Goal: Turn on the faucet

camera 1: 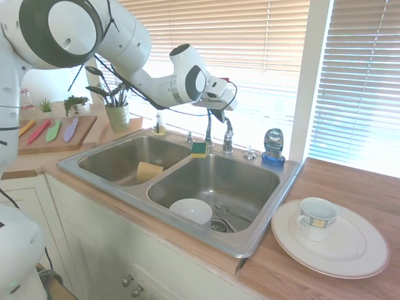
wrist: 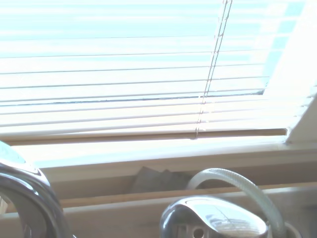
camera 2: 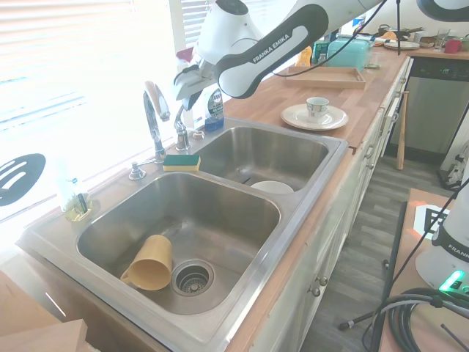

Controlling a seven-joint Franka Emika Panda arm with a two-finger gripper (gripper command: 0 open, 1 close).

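The chrome faucet rises at the back of the double sink, between the two basins. Its thin spout arches up in front of the bright window. Just beside it stands the small chrome lever handle. My gripper hovers close above that handle and beside the spout's arch, pointing down. The wrist view shows the handle's rounded chrome top near the lower edge and part of the spout, with blinds behind.
A blue dish-soap bottle stands right beside the handle. A green-yellow sponge lies on the divider. One basin holds a white bowl, the other a yellow cup. A plate with a cup sits on the counter.
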